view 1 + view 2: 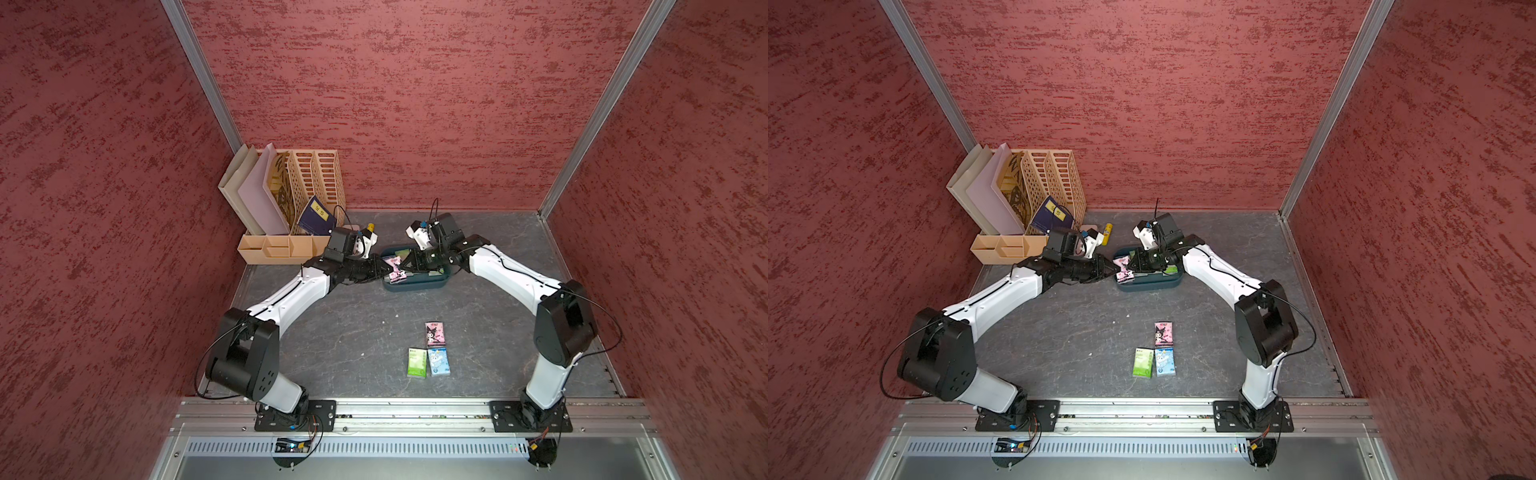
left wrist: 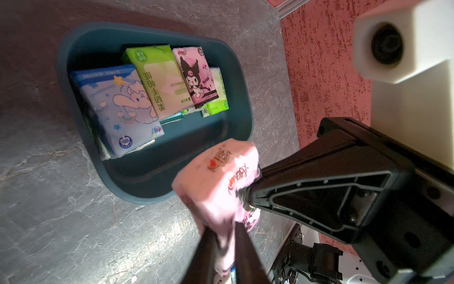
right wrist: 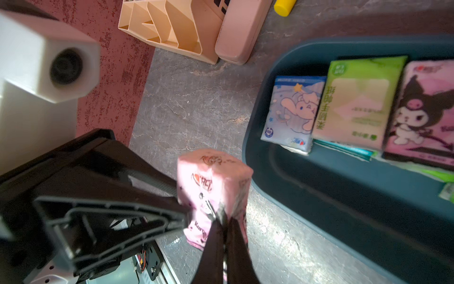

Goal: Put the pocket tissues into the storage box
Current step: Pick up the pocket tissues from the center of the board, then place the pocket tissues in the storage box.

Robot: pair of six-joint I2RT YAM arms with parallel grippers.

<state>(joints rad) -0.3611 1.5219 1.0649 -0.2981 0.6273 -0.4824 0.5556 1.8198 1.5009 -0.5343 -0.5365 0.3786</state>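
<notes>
While both arms meet over the left end of the dark teal shallow plastic storage box (image 1: 419, 286), centre of a top view, a pink cartoon-print pocket tissue pack (image 1: 394, 271) hangs between them, off the grey table (image 1: 353, 332). Right gripper (image 3: 222, 221) is pinched narrow on one end of it. Left gripper (image 2: 224, 236) has fingers either side of the same pack; clamped or slack, cannot tell. Box already holds a pale blue pack (image 2: 118, 108), a light green pack (image 2: 159, 78) and a second pink pack (image 2: 196, 76) along one side, with more under them. Three loose packs (image 1: 434, 333) lie lower centre, well apart from the box. Step looks like a handover. To do it well, right should grip firm and left should clear fully before any pull, or the soft pack twists. Then lower it flat into the box and release low.
</notes>
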